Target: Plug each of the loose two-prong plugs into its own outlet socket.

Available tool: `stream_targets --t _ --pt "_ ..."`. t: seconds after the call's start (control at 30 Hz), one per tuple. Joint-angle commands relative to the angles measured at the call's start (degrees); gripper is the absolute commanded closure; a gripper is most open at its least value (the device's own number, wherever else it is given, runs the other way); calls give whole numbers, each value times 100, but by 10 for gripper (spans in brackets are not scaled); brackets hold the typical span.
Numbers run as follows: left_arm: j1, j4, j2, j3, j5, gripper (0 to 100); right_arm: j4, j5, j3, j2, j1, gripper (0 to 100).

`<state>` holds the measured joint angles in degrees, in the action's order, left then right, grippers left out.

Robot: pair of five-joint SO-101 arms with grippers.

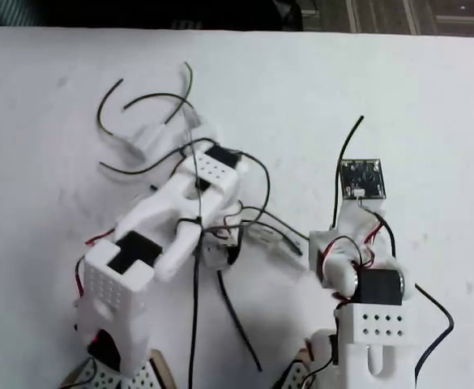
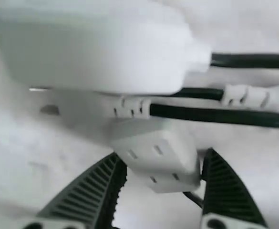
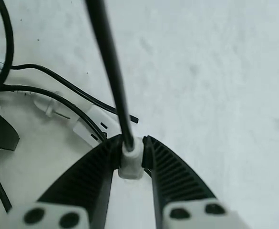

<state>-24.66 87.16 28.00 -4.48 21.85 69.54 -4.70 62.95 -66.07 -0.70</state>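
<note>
Right gripper (image 3: 130, 145) clenched small white two-prong plug (image 3: 129, 164), ready for insertion; left gripper (image 2: 163, 162) clamped white plastic outlet socket (image 2: 151, 150), steadying it.

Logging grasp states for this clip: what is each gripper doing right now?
Left gripper: closed on the outlet socket.
Right gripper: closed on a plug.

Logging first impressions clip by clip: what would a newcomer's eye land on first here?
First, the right gripper pinching a white plug over the white table, its black cord stretching away. Next, the white outlet socket framed by the left gripper, with black cables crossing just beyond it.
</note>
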Motion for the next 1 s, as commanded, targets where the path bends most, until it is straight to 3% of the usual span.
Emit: stream_targets --t 0.0,0.07,0.13,0.3,0.47,0.77,0.97 --pt "-66 -26 -40 -53 -396 848 -92 -44 -18 -127 31 981" --pt "-75 -26 -110 -53 -1152 980 -92 -44 -18 -127 31 981" --pt "-31 62 -171 -79 -1741 952 -92 -44 -18 -127 31 981" --pt "251 88 -189 -325 -2426 976 -92 -44 -18 -127 31 981" --pt "593 -149 -198 -536 -3815 977 -92 -44 -18 -127 31 981" --pt "611 -35 -488 -651 -5829 978 -92 -53 -18 -127 22 981" --pt "585 -475 -2018 -1864 -6251 977 -92 -62 -18 -127 22 981"
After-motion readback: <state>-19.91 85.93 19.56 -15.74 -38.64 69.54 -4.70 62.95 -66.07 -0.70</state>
